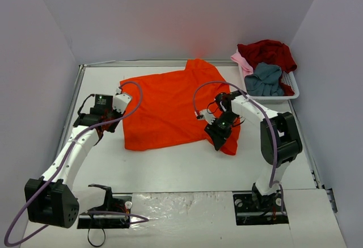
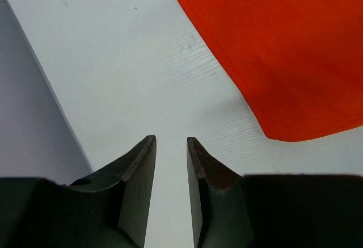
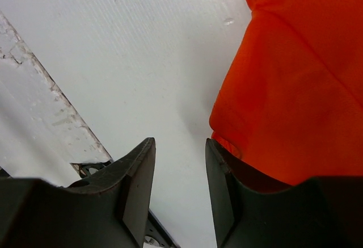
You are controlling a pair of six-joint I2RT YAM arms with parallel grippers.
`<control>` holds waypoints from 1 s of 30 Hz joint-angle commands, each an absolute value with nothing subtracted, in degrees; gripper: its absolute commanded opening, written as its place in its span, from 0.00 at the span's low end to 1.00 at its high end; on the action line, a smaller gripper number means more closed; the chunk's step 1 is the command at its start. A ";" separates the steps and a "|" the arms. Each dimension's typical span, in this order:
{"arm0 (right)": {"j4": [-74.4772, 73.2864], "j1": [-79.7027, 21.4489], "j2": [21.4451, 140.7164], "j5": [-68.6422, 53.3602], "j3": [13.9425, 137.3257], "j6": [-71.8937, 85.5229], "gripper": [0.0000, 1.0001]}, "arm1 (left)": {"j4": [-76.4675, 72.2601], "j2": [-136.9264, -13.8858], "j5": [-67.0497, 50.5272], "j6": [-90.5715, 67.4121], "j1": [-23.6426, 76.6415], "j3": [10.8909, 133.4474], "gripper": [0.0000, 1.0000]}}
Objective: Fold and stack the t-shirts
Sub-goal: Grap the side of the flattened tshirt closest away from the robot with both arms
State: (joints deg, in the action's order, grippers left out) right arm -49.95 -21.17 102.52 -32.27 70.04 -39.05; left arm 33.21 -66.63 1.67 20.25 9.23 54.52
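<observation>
A bright orange-red t-shirt [image 1: 170,109] lies spread flat in the middle of the table. My left gripper [image 1: 117,101] hovers at its left edge, over bare table. In the left wrist view this gripper [image 2: 170,139] is open by a narrow gap with nothing in it, and the t-shirt [image 2: 283,49] lies up and to the right. My right gripper [image 1: 218,140] is over the t-shirt's near right corner. It [image 3: 180,140] stands open and empty, with the orange cloth [image 3: 289,89] just past its right finger. More t-shirts, dark red [image 1: 269,52], grey-blue [image 1: 264,80] and pink [image 1: 243,62], are heaped at the back right.
The heap lies in a white slatted basket [image 1: 292,83] in the back right corner. White walls close the table on the left, back and right. A raised white panel with a chipped edge [image 3: 39,89] runs along the near side by the arm bases.
</observation>
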 commanded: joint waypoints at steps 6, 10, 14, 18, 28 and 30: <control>-52.38 -22.32 101.51 -27.51 70.49 -38.14 0.37 | 34.36 -65.21 1.32 19.25 8.70 55.63 0.27; -51.25 -22.32 102.74 -26.28 70.32 -37.44 0.37 | 34.28 -64.87 1.41 19.25 8.70 55.55 0.28; -50.10 -22.32 103.44 -25.49 70.05 -36.83 0.37 | 34.19 -64.69 1.49 19.34 8.70 55.28 0.28; -50.10 -22.41 103.89 -25.40 69.70 -36.74 0.36 | 34.28 -64.77 1.49 19.34 8.70 55.37 0.27; -50.36 -23.29 104.33 -26.10 68.64 -36.91 0.36 | 34.19 -64.07 1.49 19.34 8.61 54.93 0.27; -50.45 -23.73 104.41 -26.28 68.47 -36.91 0.36 | 34.19 -63.90 1.49 19.42 8.61 54.93 0.28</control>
